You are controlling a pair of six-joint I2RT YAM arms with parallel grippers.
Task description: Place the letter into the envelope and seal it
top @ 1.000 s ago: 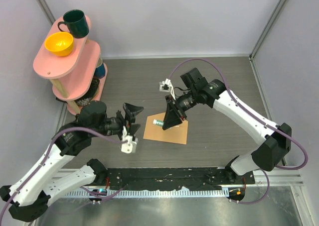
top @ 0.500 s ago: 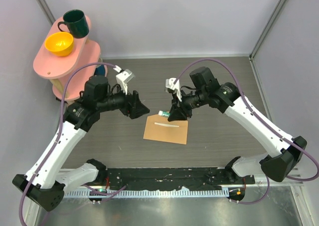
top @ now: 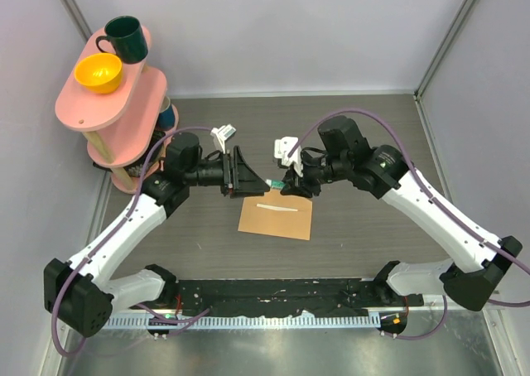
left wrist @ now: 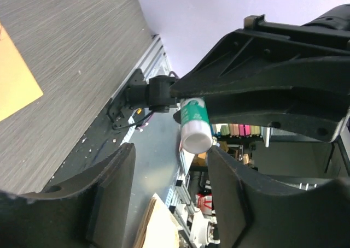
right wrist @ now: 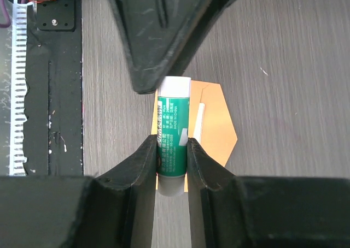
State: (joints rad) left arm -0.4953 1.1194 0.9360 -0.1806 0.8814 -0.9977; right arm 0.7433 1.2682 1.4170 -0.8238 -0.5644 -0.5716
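The tan envelope (top: 276, 219) lies flat on the table, and it also shows under the grippers in the right wrist view (right wrist: 221, 129). Of the letter only a thin pale strip (top: 276, 208) shows on the envelope. My right gripper (top: 291, 185) hangs above the envelope's far edge, shut on a green glue stick (right wrist: 173, 132) held level. The stick's white cap end (left wrist: 196, 140) points at my left gripper (left wrist: 169, 151). That gripper is open, with its fingers (right wrist: 158, 40) either side of the cap tip and not clamping it.
A pink three-tier shelf (top: 124, 103) stands at the back left with a green mug (top: 124, 38) and a yellow bowl (top: 98, 72). A black rail (top: 273, 293) runs along the near edge. Grey walls close the back and sides.
My left arm has swung from the near left up to the glue stick's cap end, its jaws narrowing. My right gripper has moved the stick, already held high above the table, a little toward the back and turned it level.
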